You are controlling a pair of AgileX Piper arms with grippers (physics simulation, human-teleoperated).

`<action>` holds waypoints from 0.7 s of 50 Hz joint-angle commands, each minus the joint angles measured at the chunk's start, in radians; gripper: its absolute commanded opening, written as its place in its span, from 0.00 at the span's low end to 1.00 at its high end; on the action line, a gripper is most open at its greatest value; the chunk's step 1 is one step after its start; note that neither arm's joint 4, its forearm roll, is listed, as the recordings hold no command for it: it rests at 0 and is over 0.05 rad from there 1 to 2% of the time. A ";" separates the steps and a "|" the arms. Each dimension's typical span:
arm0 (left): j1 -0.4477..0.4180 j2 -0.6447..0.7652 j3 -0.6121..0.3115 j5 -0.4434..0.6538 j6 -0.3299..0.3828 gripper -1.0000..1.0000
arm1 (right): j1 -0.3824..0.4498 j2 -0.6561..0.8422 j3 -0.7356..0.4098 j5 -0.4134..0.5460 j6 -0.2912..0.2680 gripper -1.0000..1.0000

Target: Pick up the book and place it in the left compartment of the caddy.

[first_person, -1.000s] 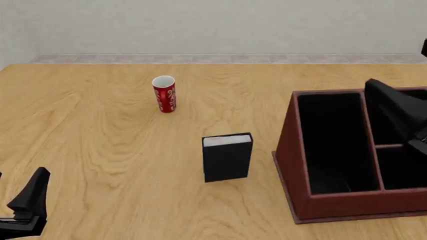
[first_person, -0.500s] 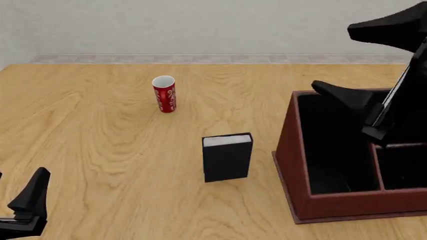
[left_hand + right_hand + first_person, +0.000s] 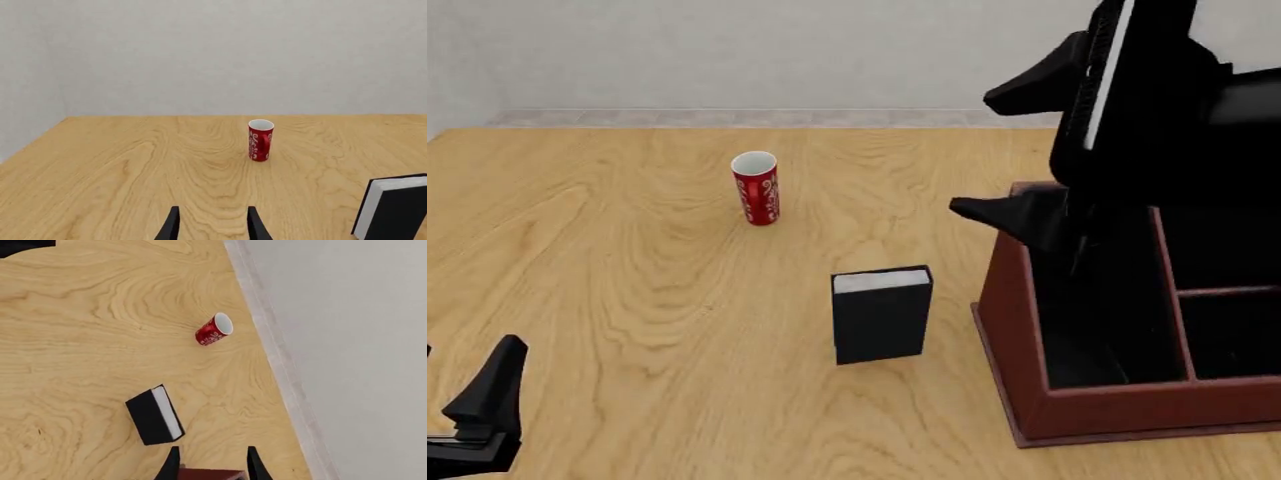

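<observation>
My right gripper (image 3: 1012,155), fingers spread and holding nothing, hangs above the caddy (image 3: 1034,385), with the book (image 3: 881,314) standing upright on the table at its 7 o'clock in the front view, nearer it than my idle, spread left gripper (image 3: 212,226).

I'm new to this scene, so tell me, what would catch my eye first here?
The right arm's gripper looms large and black, raised above the dark reddish-brown caddy on the table's right side. A small black book stands upright mid-table just left of the caddy, and a red cup stands alone farther back.
</observation>
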State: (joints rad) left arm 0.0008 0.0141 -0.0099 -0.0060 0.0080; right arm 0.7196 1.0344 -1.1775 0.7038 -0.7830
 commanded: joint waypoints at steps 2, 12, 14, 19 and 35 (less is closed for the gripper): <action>-0.001 -0.004 0.000 0.004 0.001 1.00 | 0.017 0.109 -0.071 0.067 -0.018 1.00; -0.001 -0.004 -0.002 0.007 0.000 1.00 | 0.032 0.187 -0.119 0.084 -0.028 1.00; -0.001 -0.005 -0.003 0.008 0.001 1.00 | 0.028 0.193 -0.113 0.083 -0.044 1.00; -0.001 -0.004 -0.004 0.008 0.001 1.00 | 0.034 0.215 -0.097 0.065 -0.042 1.00; -0.001 -0.004 -0.004 0.008 0.001 1.00 | 0.026 0.256 -0.017 -0.011 -0.038 1.00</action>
State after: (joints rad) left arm 0.0006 0.0154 -0.0147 -0.0025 0.0085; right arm 0.7487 1.2654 -1.2317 0.7269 -0.8195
